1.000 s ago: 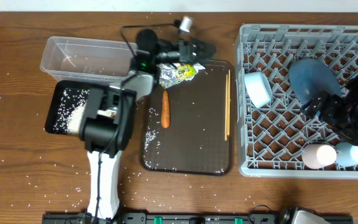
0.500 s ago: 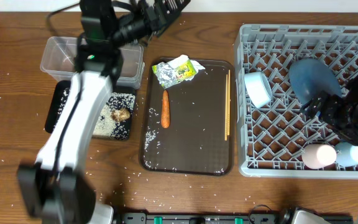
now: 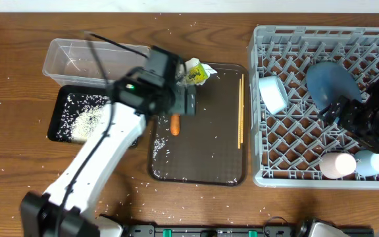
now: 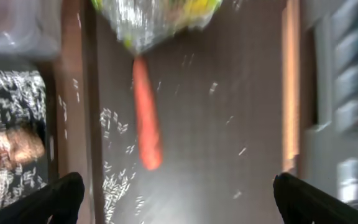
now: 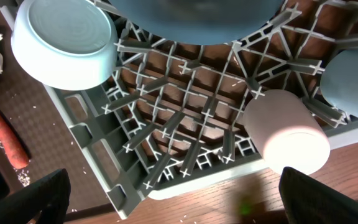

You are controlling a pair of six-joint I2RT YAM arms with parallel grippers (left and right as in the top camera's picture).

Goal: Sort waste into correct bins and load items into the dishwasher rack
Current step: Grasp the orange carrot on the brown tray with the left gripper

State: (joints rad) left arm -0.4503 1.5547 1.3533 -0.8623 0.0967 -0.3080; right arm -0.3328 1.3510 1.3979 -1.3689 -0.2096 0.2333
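Holding the dark blue dish (image 3: 331, 82), white bowl (image 3: 272, 93), pink cup (image 3: 337, 164) and light blue cup (image 3: 372, 163), the grey pegged plastic rack (image 3: 262, 178) on the right lacks only the wooden chopsticks (image 3: 241, 108), lying with the orange carrot (image 4: 146, 118) and crumpled green-yellow wrapper (image 3: 197, 73) on the dark brown tray (image 3: 209, 151); left hand (image 4: 179, 193) and right hand (image 5: 176, 199) both gape empty.

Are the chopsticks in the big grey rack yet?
No, the chopsticks lie on the brown tray, just beside the rack.
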